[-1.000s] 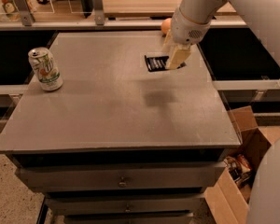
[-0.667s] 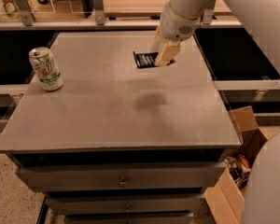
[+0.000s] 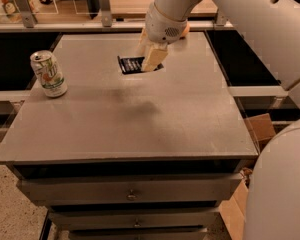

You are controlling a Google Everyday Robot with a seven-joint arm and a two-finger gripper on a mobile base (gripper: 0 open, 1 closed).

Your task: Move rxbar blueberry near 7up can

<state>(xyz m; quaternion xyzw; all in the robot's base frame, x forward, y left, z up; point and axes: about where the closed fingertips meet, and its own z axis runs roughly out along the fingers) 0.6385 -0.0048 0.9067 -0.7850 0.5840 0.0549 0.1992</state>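
Note:
The rxbar blueberry (image 3: pixel 132 64), a flat dark navy bar with pale lettering, is held in my gripper (image 3: pixel 151 60) above the middle-back of the grey table (image 3: pixel 140 119). The gripper's tan fingers (image 3: pixel 153 57) are shut on the bar's right end. A shadow falls on the table below it. The 7up can (image 3: pixel 49 73), silver-white with green marks, stands upright near the table's left edge, well to the left of the bar.
An orange fruit (image 3: pixel 184 30) peeks out behind the arm at the table's back. A cardboard box (image 3: pixel 257 134) sits on the floor at the right. Drawers (image 3: pixel 132 194) are under the tabletop. A railing runs behind the table.
My gripper has carried the bar leftward across the back of the table, toward the can. The can has not moved.

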